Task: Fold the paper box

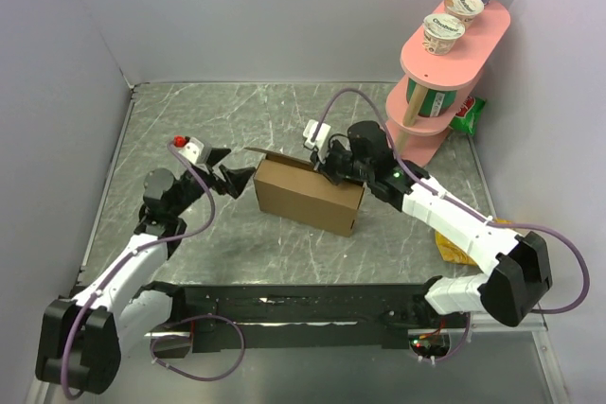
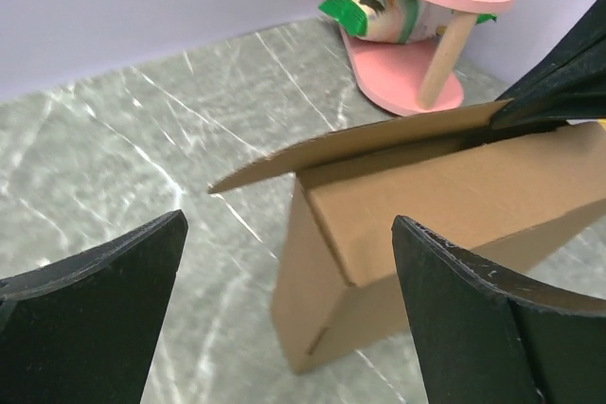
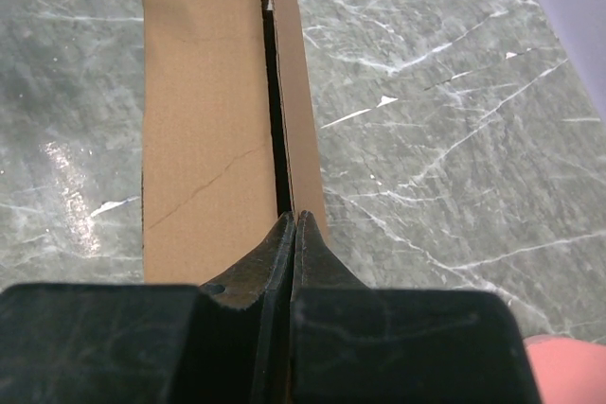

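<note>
Brown paper box (image 1: 305,198) stands near the middle of the grey marbled table (image 1: 237,120), folded into a long block that runs slantwise between the two arms. One narrow flap (image 2: 360,144) along its far top edge is raised and sticks out past the box's left end. The left gripper (image 1: 235,169) hovers just beside that left end with its fingers (image 2: 104,319) spread wide and nothing between them. From its wrist camera the box's end corner sits in the gap ahead of the two tips, not touching either. The right gripper (image 1: 322,169) comes in over the far top edge near the box's right end, its fingers (image 3: 275,253) pressed fully together. Their tips meet partway along the flap, with the box's flat top just to the left of them. I cannot tell whether the cardboard is pinched between them or only touched. Behind the right arm stands a pink tiered shelf (image 1: 445,73) carrying yogurt cups (image 1: 443,33).
</note>
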`<state>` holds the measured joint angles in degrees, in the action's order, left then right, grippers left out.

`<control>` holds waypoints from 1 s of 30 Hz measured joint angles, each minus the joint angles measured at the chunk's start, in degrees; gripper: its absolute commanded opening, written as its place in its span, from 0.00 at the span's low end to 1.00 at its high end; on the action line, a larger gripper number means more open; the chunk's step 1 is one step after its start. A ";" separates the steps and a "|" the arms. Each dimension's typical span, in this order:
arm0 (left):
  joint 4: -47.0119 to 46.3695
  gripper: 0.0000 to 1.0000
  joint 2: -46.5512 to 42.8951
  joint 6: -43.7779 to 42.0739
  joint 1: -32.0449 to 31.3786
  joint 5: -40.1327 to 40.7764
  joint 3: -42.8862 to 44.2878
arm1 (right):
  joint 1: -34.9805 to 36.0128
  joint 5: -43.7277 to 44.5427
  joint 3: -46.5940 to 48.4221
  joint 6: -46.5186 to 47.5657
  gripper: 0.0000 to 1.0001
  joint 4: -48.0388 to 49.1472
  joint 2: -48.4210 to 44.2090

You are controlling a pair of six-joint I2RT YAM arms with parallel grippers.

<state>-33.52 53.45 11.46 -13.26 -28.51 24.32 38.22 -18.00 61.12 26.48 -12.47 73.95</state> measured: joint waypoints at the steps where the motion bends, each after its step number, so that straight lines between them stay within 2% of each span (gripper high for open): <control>1: -0.22 0.96 0.63 -0.42 0.66 -0.57 0.50 | -0.57 -0.63 0.66 0.04 0.00 -0.52 0.48; 7: -3.13 0.96 5.62 -0.33 8.48 -9.66 1.73 | -4.44 -5.70 3.15 0.17 0.00 -2.19 2.69; 18: -7.26 0.99 16.87 4.35 9.70 -24.24 10.01 | -7.89 -14.23 9.46 0.46 0.00 -10.71 5.70; 26: -8.57 0.99 19.58 5.31 9.29 -24.02 10.10 | -8.07 -15.74 10.10 0.46 0.00 -12.07 5.79; 30: -7.26 0.98 21.03 3.69 7.04 -21.81 11.50 | -8.11 -16.17 10.12 0.44 0.00 -12.26 5.81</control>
<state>-40.77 74.48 15.16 -6.22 -50.33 35.81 30.11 -34.17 71.24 26.92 -24.73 79.77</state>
